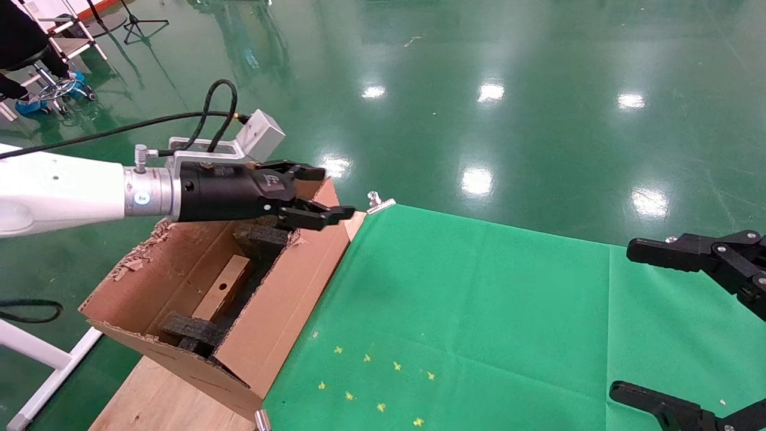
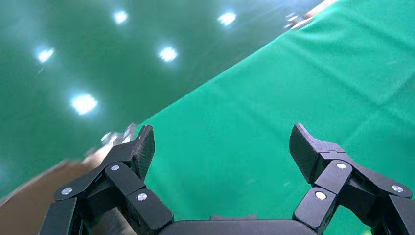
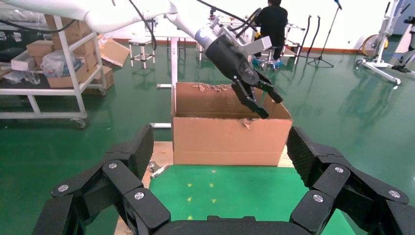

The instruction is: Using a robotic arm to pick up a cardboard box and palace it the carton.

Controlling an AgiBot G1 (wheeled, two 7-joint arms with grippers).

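Hovering open and empty above the carton [image 1: 281,299], the left hand [image 1: 326,194] is beyond the cardboard box [image 1: 222,287] lying lengthwise inside; the right hand [image 3: 220,161] waits open.

A green cloth [image 1: 479,311] is being stretched over the table, and it is being held at its far corner by a metal clip [image 1: 378,202]. Small yellow marks [image 1: 383,383] are being shown scattered near its front edge (star-like in outline). Bare wooden board [image 1: 157,400] is being left exposed beside the cloth. Ceiling lights are being reflected in the glossy green floor [image 1: 538,90]. In the background, boxes are being stored on a white shelving cart [image 3: 54,68], and a person in black [image 3: 272,24] is being seen from behind.
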